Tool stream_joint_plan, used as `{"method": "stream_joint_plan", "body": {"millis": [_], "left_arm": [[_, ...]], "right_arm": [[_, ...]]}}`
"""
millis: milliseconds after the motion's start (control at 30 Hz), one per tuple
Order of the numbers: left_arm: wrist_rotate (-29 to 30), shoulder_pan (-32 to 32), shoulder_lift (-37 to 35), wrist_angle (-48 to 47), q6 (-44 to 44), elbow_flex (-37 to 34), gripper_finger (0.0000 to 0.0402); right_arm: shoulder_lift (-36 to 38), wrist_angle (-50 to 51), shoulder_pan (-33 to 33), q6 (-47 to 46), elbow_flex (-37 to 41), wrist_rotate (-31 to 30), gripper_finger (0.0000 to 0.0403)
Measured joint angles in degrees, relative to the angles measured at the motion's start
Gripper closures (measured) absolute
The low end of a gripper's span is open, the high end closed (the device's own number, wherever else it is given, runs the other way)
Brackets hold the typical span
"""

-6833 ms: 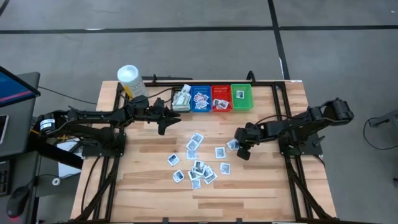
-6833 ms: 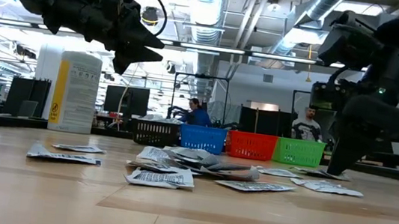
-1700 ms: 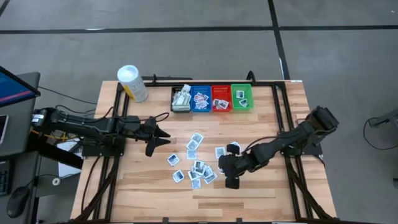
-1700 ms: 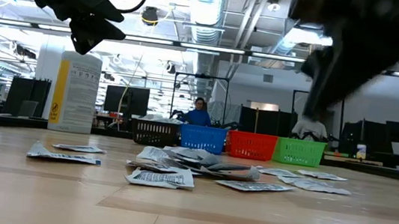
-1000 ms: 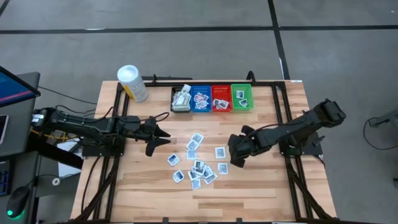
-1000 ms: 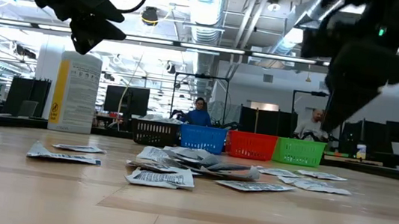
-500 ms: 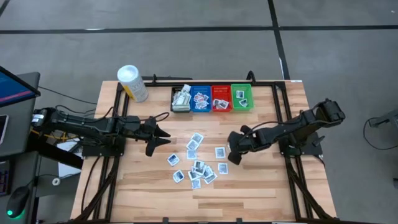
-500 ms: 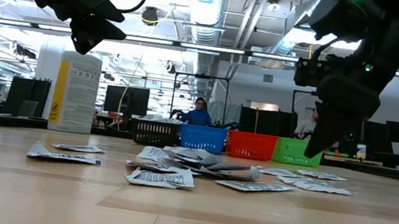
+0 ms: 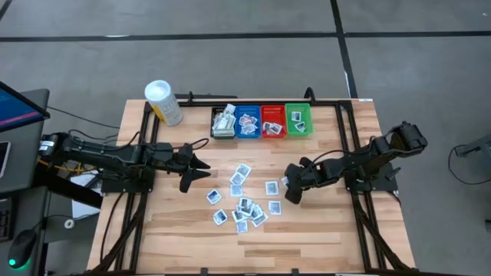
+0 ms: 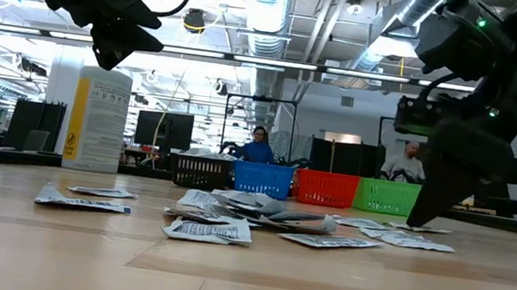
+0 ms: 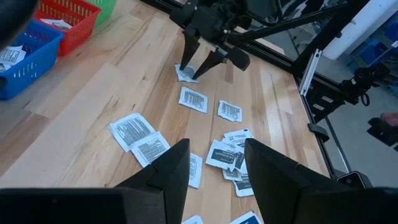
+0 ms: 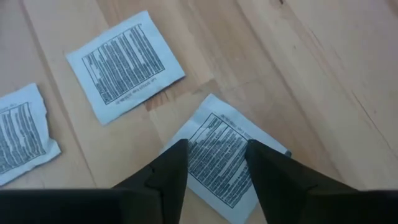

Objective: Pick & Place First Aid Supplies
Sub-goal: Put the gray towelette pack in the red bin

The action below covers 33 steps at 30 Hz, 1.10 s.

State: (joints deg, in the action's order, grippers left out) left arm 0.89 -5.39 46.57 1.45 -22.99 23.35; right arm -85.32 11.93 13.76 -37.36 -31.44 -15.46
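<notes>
At 3 o'clock of the packet pile point(image 9: 244, 204), my right gripper point(image 9: 291, 186) has dropped over 1 packet point(image 12: 225, 157), jaws apart, empty; pickup comes next.

packet print point(image 12: 221, 155) too small to read

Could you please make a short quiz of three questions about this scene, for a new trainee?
1. True or false: the right gripper is open above a packet lying on the table.
2. Which bin stands nearest the white tub? A) green bin B) black bin C) red bin
3. Fill in: the left gripper hovers with open fingers, holding ____.

Key:
1. True; its fingers stand apart on either side of the packet.
2. B.
3. Nothing.
</notes>
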Motion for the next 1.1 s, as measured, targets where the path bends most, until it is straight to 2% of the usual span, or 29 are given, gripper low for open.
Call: {"method": "stream_joint_plan", "body": {"millis": [167,300,467,667,733,900,1100], "left_arm": [[0.0,-0.01,0.0,0.0,0.0,0.0,0.0247],[0.0,0.0,0.0,-0.02,0.01,0.0,0.0247],[0.0,-0.02,0.0,-0.02,0.01,0.0,0.0247],[0.0,-0.01,0.0,-0.05,-0.05,0.0,0.0247],[0.0,0.0,0.0,-0.04,-0.1,0.0,0.0247],[0.0,-0.02,0.0,-0.05,-0.18,0.0,0.0247],[0.39,-0.01,0.07,-0.18,-0.18,-0.03,0.0247]], "right_arm": [[-0.01,0.46,0.09,1.92,0.97,-0.06,0.0226],[-0.07,1.66,-0.05,4.57,1.0,-0.05,0.0238],[-2.76,3.14,-0.54,3.62,0.8,0.2,0.0292],[-4.87,-3.04,-0.59,-0.01,0.71,-0.04,0.0375],[-3.78,-2.86,-0.61,0.0,0.13,1.49,0.0392],[0.5,-2.0,-0.89,0.62,-1.64,4.44,0.0383],[7.24,-3.27,-0.68,2.94,-3.36,8.08,0.0397]]}}
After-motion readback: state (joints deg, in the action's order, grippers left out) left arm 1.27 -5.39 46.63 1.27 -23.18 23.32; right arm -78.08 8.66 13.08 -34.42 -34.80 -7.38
